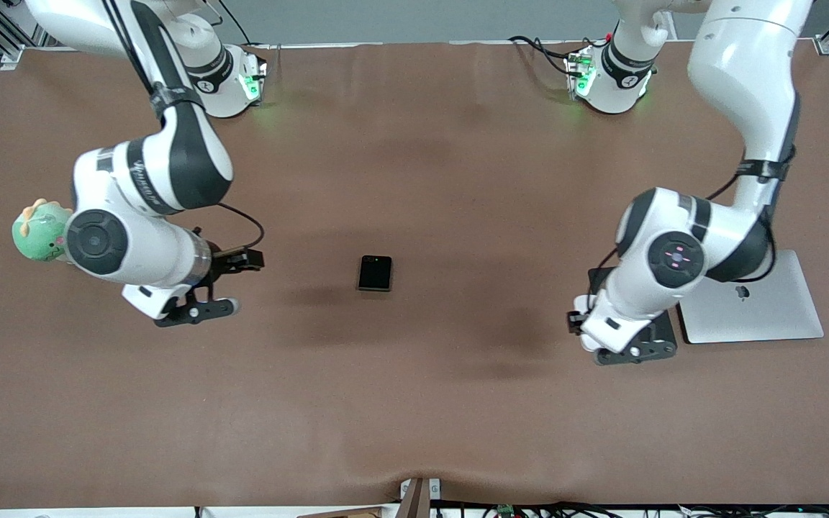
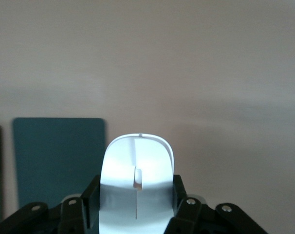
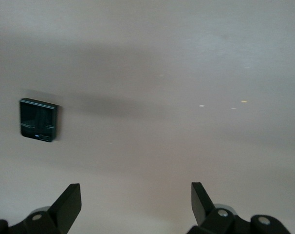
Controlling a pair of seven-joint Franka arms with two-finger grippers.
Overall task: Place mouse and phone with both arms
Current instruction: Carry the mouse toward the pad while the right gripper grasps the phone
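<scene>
The left wrist view shows the mouse point(image 2: 137, 187) clenched in the left end effector point(image 2: 136, 207); right end effector point(image 3: 136, 207) hangs released, empty, near the phone point(image 1: 375, 273).

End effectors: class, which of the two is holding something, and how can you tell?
The left end effector: its fingers clamp the white mouse. The right end effector is open and empty over the table.

The phone point(image 1: 375, 273) lies mid-table between the right gripper point(image 1: 198, 306) and the left gripper point(image 1: 634, 345), laptop point(image 1: 749, 302) beside the latter.
</scene>
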